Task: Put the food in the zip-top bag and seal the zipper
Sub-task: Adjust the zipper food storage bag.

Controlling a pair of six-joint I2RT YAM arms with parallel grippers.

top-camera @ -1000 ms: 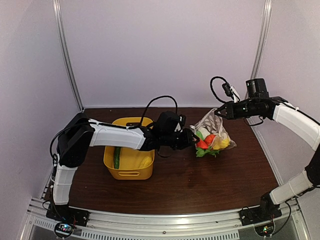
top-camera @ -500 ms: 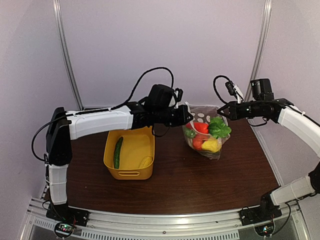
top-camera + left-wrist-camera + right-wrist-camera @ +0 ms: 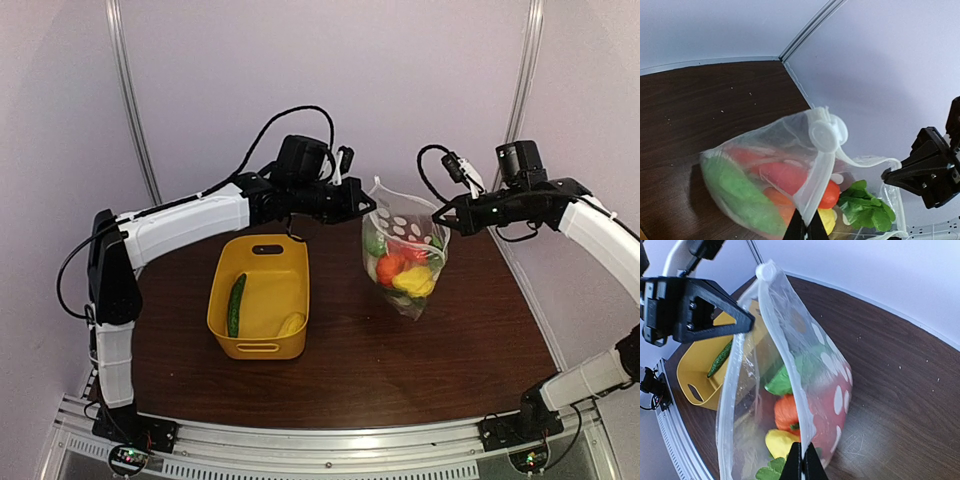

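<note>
The zip-top bag (image 3: 405,262) hangs above the table (image 3: 450,340), to the right of the yellow tub (image 3: 225,330), pinched at its mouth from both sides. Our left hand (image 3: 366,208) is closed tight on the rim corner nearer the tub, and our right hand (image 3: 438,216) is closed tight on the opposite corner. Its belly sags with food: a red-orange piece (image 3: 390,267), a yellow piece (image 3: 413,282) and a leafy green one (image 3: 865,207) show through the dots. We cannot tell whether its bottom touches the table. In the right wrist view the two lips of the zipper (image 3: 785,350) stand apart, so the mouth gapes. A cucumber (image 3: 235,305) and a small yellow item (image 3: 291,324) lie in the tub, so we judge the filling unfinished. To hold well here, we should keep the mouth uppermost and level so nothing rolls out. We should draw the hands apart only until the rim is taut, since thin film could slip from our grip or tear. With both hands occupied, one must let go to fetch the cucumber. We would lower the bag first so the load rests on the table, then feed the long piece in end first.
</note>
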